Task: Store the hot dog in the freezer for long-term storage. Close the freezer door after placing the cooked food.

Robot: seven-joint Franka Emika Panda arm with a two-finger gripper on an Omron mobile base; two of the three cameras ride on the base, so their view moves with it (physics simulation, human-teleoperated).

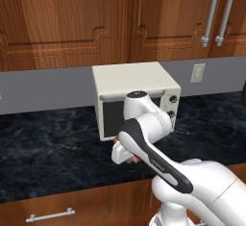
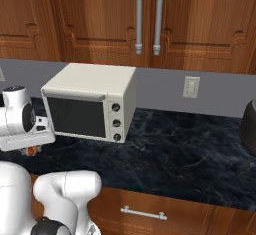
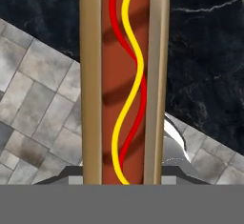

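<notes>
1. On the black marble counter point(image 1: 48, 148), left base view: a cream microwave point(image 1: 137, 95) stands against the grey wall, its dark door facing forward, knobs on its right side. The white arm bends down in front of it; the gripper point(image 1: 129, 159) sits low at the counter's front edge, mostly hidden by the wrist. A small reddish-tan bit at its tip is the hot dog point(image 1: 135, 159). Wooden upper cabinets point(image 1: 57, 23) hang above, with two silver handles point(image 1: 218, 16) at upper right. A white wall outlet point(image 1: 197, 72) sits right of the microwave. A wooden drawer with a silver pull point(image 1: 50, 215) lies below the counter.

2. Right base view: the same microwave stands left of centre. The gripper point(image 2: 30, 150) is at the left edge, just in front of the microwave's lower left corner, with a speck of red and tan beneath it. A dark rounded object point(image 2: 248, 126) is cut off at the right edge; what it is cannot be told.

3. Hand view: the hot dog point(image 3: 125, 82) runs lengthwise up the frame, tan bun sides flanking a brown-red sausage with red and yellow squiggles. Jaws closed narrow on it, holding its near end. Behind it lie counter and grey tiled floor point(image 3: 38, 104).
</notes>
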